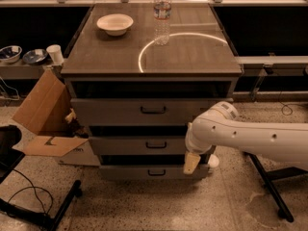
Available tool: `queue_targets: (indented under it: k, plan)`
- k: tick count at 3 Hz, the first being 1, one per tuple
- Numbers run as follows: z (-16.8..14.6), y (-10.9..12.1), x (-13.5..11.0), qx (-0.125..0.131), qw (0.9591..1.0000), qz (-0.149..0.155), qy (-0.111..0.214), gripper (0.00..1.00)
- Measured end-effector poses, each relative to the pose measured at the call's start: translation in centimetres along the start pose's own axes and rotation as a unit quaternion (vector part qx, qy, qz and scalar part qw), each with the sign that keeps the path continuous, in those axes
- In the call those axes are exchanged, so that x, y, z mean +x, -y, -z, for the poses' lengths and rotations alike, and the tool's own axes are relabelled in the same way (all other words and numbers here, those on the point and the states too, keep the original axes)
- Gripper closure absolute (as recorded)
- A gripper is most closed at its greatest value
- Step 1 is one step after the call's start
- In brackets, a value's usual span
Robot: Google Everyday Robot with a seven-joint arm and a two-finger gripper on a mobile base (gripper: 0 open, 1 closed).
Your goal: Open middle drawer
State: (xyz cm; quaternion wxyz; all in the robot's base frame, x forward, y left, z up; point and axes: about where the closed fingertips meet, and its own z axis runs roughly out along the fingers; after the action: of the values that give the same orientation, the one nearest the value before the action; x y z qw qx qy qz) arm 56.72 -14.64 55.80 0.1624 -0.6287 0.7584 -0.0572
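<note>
The middle drawer is the second of three grey drawers in the cabinet. It sits between the taller top drawer and the bottom drawer. Each of the three fronts has one small dark handle at its centre, and a dark gap shows above each front.

The pincer hangs in front of the cabinet's lower right corner, at the right end of the middle drawer's front and overlapping the top edge of the bottom drawer. It is well to the right of the middle handle. I cannot tell whether it is spread or pressed together. One white arm reaches to it from the right of the cabinet.

On the surface of the cabinet stand two things: one white bowl at the back left and one clear water bottle near the back centre.

Left of the cabinet lies one open cardboard box. Above it, a low shelf holds two bowls and one white cup.
</note>
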Motion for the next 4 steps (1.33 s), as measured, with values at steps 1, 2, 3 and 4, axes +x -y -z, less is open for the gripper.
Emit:
queue_targets:
  k: [1,2,3,4]
  plan:
    - [-4.9,0.7,-0.1,-0.013,0.9997,0.017,0.012,0.00]
    - [-7.3,0.4,0.3,-0.026,0.9993,0.027,0.010,0.00]
    - [-9.9,0.6,0.6,-0.043,0.9986,0.030,0.006,0.00]
    - [-12.1,1.6,0.4,-0.059,0.9978,0.030,0.001,0.00]
